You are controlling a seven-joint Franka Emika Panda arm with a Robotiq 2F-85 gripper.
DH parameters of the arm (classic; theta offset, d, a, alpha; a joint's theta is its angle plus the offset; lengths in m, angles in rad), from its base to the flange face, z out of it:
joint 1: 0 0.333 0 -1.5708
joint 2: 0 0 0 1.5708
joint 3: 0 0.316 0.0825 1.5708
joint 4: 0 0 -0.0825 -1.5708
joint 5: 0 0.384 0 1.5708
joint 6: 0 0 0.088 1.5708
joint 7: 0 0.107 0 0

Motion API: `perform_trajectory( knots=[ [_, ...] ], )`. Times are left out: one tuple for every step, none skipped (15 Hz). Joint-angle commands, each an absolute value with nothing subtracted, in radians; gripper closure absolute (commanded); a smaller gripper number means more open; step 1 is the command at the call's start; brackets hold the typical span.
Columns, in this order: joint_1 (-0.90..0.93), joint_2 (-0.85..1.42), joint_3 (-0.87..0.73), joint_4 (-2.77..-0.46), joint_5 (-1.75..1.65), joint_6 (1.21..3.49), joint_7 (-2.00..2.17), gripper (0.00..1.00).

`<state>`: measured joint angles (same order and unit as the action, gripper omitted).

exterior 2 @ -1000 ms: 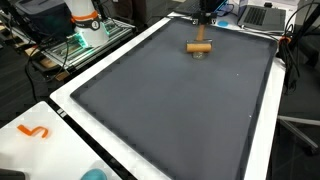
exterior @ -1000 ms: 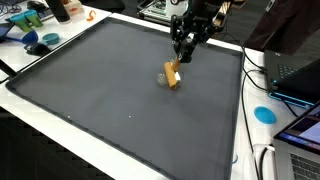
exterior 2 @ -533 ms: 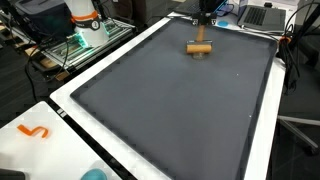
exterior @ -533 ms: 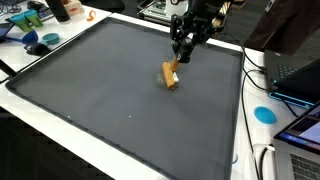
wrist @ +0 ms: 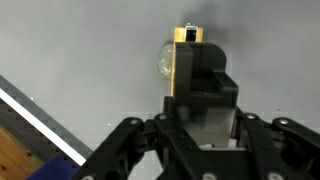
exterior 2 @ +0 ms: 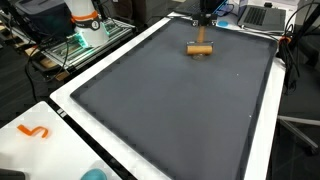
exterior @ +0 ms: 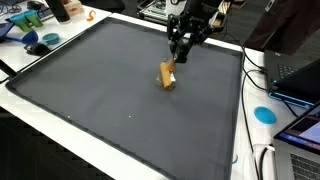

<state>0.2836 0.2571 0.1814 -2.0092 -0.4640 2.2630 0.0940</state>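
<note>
A small tan wooden roller with a handle hangs tilted just over the far middle of the dark grey mat [exterior: 100, 90]. It shows as a short bar in an exterior view [exterior 2: 200, 49]. My black gripper [exterior: 177, 60] comes down from above with its fingers closed on the roller's handle, as also seen from the other side [exterior 2: 201, 38]. In the wrist view the gripper [wrist: 190, 50] covers most of the roller [wrist: 186, 35], which shows as a tan strip past the dark fingers. A small clear roundish thing [wrist: 165, 62] lies beside it on the mat.
The mat has a raised rim on a white table [exterior 2: 60, 105]. Blue objects [exterior: 40, 42] lie past one corner. A blue disc [exterior: 263, 114], laptops [exterior: 295, 75] and cables sit along one side. An orange S shape [exterior 2: 35, 131] and a white-orange robot arm base [exterior 2: 85, 15] stand off the mat.
The roller has shifted slightly left and turned a little more upright under the gripper. The gripper itself has barely moved.
</note>
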Motion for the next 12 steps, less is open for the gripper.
perform_trajectory(
  knots=[
    [0.269,0.284,0.156,-2.036,-0.479,2.304,0.101,0.76],
    [0.267,0.288,0.153,-2.038,-0.478,2.304,0.099,0.76],
    [0.264,0.289,0.152,-2.039,-0.475,2.306,0.099,0.76],
    [0.263,0.291,0.149,-2.04,-0.476,2.306,0.1,0.76],
    [0.262,0.293,0.147,-2.041,-0.479,2.305,0.102,0.76],
    [0.261,0.297,0.145,-2.043,-0.479,2.303,0.104,0.76],
    [0.262,0.299,0.143,-2.043,-0.481,2.299,0.108,0.76],
    [0.263,0.3,0.141,-2.043,-0.484,2.298,0.114,0.76],
    [0.265,0.303,0.138,-2.041,-0.487,2.293,0.121,0.76],
    [0.268,0.305,0.135,-2.04,-0.495,2.286,0.132,0.76],
    [0.271,0.308,0.131,-2.039,-0.504,2.278,0.149,0.76],
    [0.273,0.31,0.128,-2.039,-0.508,2.275,0.163,0.76]
  ],
)
